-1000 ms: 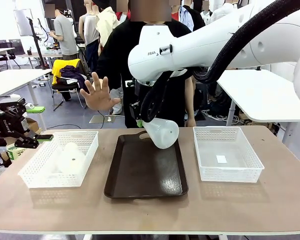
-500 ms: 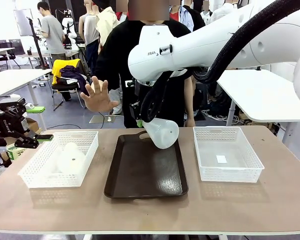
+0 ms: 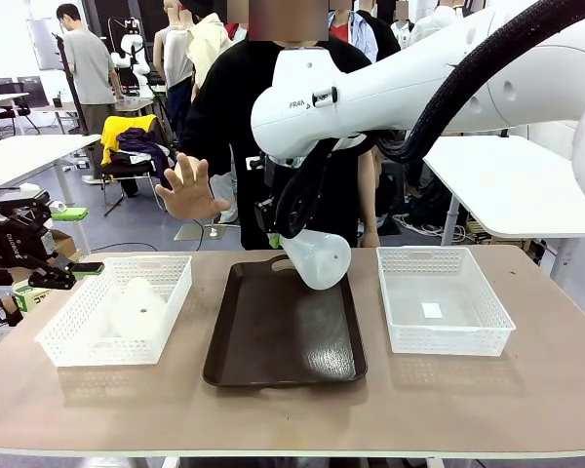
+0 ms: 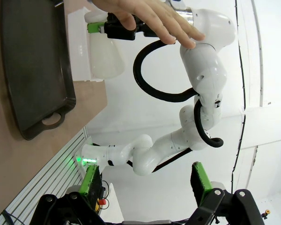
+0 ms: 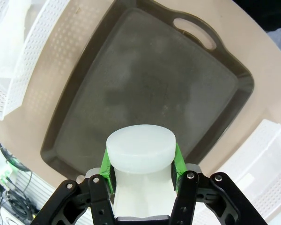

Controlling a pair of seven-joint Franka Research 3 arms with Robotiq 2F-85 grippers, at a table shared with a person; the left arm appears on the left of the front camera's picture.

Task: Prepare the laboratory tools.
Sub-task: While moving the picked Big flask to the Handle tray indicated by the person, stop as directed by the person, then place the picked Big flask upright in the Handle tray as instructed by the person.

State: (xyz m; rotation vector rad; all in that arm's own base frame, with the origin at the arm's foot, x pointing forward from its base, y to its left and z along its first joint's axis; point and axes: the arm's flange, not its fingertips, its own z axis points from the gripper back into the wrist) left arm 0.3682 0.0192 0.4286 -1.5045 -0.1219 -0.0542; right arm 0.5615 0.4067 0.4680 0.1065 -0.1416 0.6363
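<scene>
Big tan table takes up the whole near side, and the white right arm reaches in over the middle of it. A dark brown tray sits dead centre, handle end toward the person. There's a white lattice basket on each side of it: the left basket and the right basket, which has just a small white slip in the bottom.

One whitish flask hangs tilted in the air above the tray's far end, wide base pointing toward the near side. The right claw is pinching it by the neck, green pads on both sides. The other flask lies on its side in the left basket.

The left claw hangs off the table's left edge, spread wide with nothing in it. The person's hand is held up with fingers splayed, behind the left basket.
</scene>
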